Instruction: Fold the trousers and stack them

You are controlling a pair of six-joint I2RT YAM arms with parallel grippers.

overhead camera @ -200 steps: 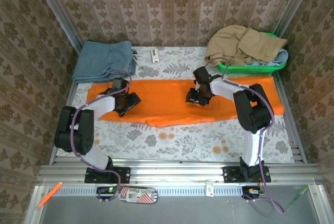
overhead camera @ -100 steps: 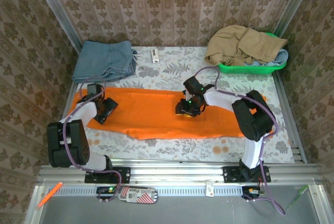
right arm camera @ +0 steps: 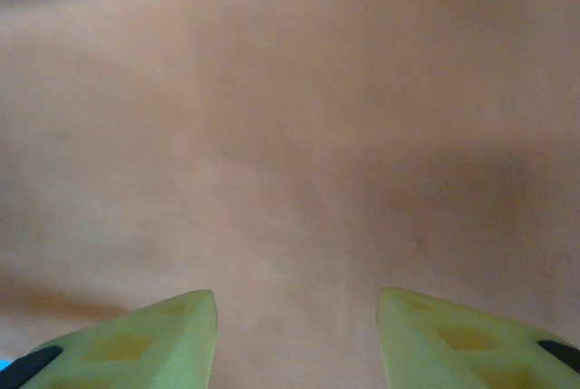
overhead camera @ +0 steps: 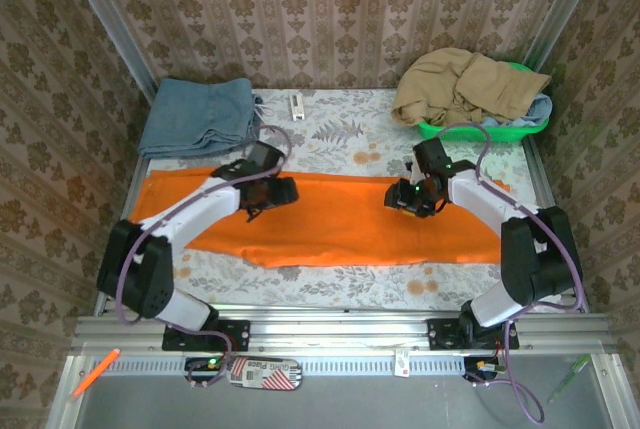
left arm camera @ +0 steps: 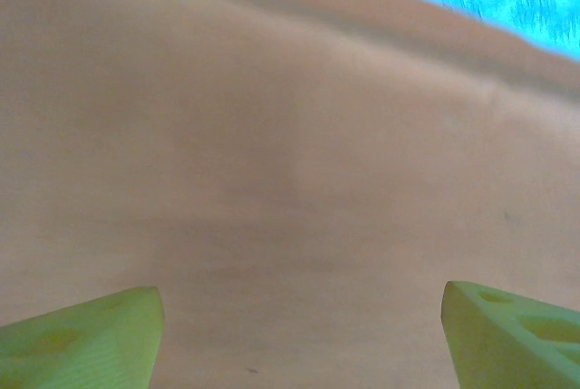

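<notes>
The orange trousers (overhead camera: 330,224) lie flat as one long strip across the middle of the table. My left gripper (overhead camera: 268,192) hovers low over the strip's left half, near its far edge. In the left wrist view this gripper (left arm camera: 304,316) is open, its green fingertips (left arm camera: 91,339) wide apart over smooth cloth (left arm camera: 272,135). My right gripper (overhead camera: 410,197) hangs over the strip's right half. It too is open (right arm camera: 297,316), with only orange fabric (right arm camera: 290,135) beneath and nothing between its fingers.
A folded blue-grey garment (overhead camera: 198,116) lies at the back left. A green basket (overhead camera: 480,131) at the back right holds a tan garment (overhead camera: 465,84). A small white object (overhead camera: 296,106) sits near the back wall. Bare patterned table (overhead camera: 330,279) runs along the near side.
The trousers slid left and toward the near edge, lying flatter. The left gripper then swung from the strip's left end toward the middle, and the right gripper moved right while opening wider.
</notes>
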